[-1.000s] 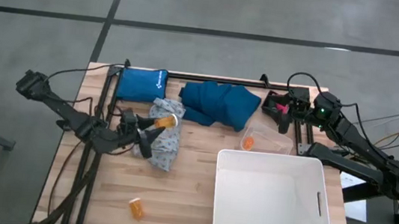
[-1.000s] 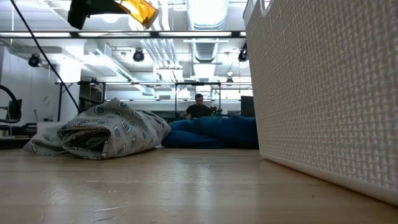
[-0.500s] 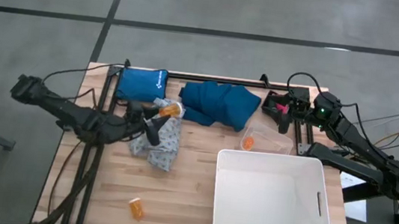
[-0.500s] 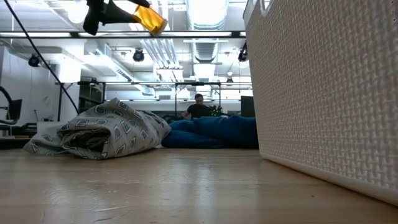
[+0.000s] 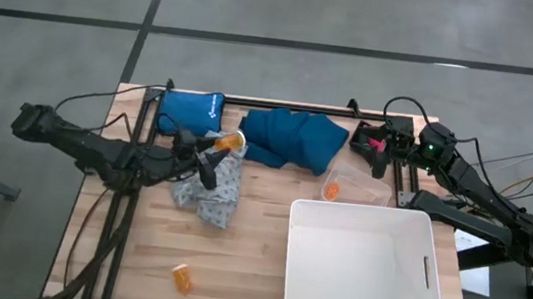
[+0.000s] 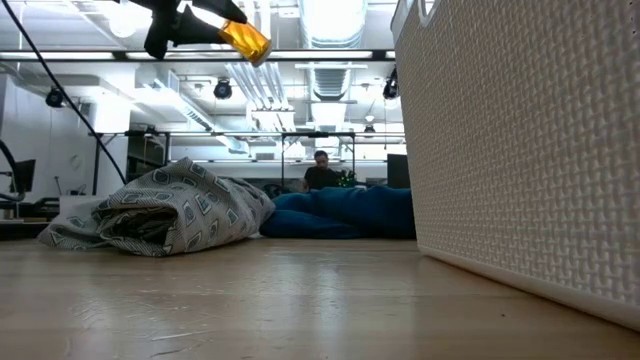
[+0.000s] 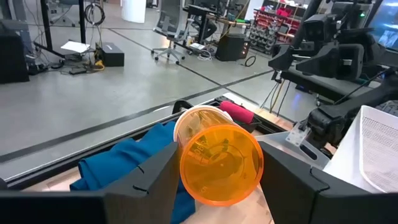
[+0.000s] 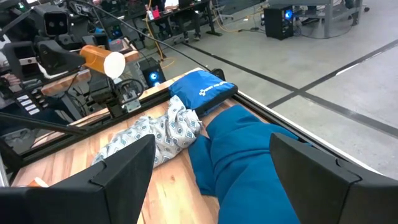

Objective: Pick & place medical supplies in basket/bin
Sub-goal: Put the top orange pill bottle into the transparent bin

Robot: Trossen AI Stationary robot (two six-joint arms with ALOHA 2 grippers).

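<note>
The left arm reaches in from the table's left edge, and the left gripper (image 5: pixel 214 154) is clamped on an orange pill bottle (image 5: pixel 228 143), holding it in the air above the patterned grey-blue garment (image 5: pixel 210 185). In the left wrist view the bottle (image 7: pixel 219 162) sits between the two dark fingers (image 7: pixel 146 177), its white cap pointing away from the camera. The low view shows the bottle (image 6: pixel 243 40) well above the tabletop, with the crumpled patterned garment (image 6: pixel 165 210) lying on the wood below.

At the far edge of the table, behind the gripper, lies a bright blue pouch (image 5: pixel 190 112). To its right is the dark teal garment (image 5: pixel 293 137), bunched up and touching the patterned one. A second orange pill bottle (image 5: pixel 181 278) lies on its side alone near the table's front edge.

Further right, a small orange item (image 5: pixel 332 190) sits in a clear container (image 5: pixel 358 185) just behind the white tub (image 5: pixel 364 268), which stands at the table's front right corner. In the low view the tub's textured wall (image 6: pixel 520 150) fills the right side.

The right gripper (image 5: pixel 375 147) rests at the far right corner of the table with its fingers (image 8: pixel 118 171) spread apart and nothing between them. A pink-red cylinder (image 5: pixel 376 140) lies right by it. A person (image 6: pixel 320 172) sits in the room beyond the table.
</note>
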